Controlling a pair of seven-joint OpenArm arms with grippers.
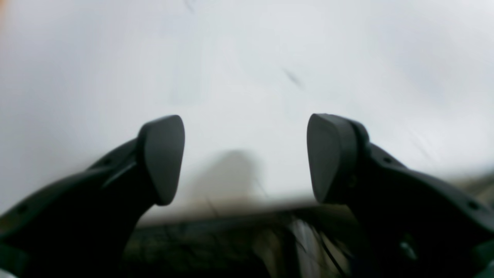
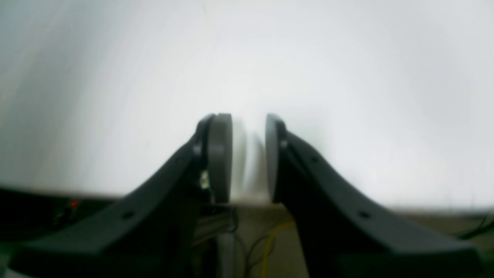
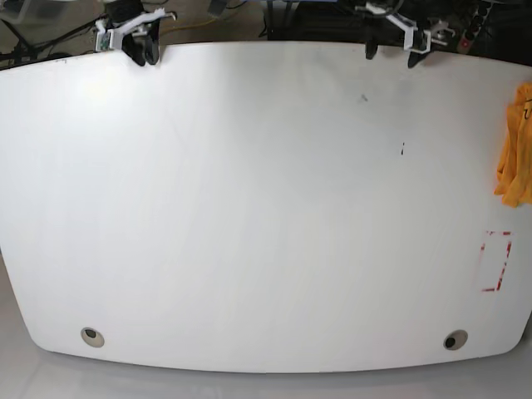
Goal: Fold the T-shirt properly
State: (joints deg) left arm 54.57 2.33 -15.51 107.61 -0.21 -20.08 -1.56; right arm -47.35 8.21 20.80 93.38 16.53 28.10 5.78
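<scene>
smooth white table [image 3: 249, 208], crumpled cloth t-shirt [image 3: 515, 158] (soft)

The base camera hangs high over the white table [image 3: 249, 208] and looks nearly straight down, taking in the whole top. Each wrist camera sits close behind its own pincer, left [image 1: 246, 158] and right [image 2: 249, 158], looking low across the tabletop from the far edge. All three views share that white surface.

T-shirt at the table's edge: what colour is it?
Orange-yellow; the T-shirt lies bunched at the table's right edge, best seen in the base view.
</scene>
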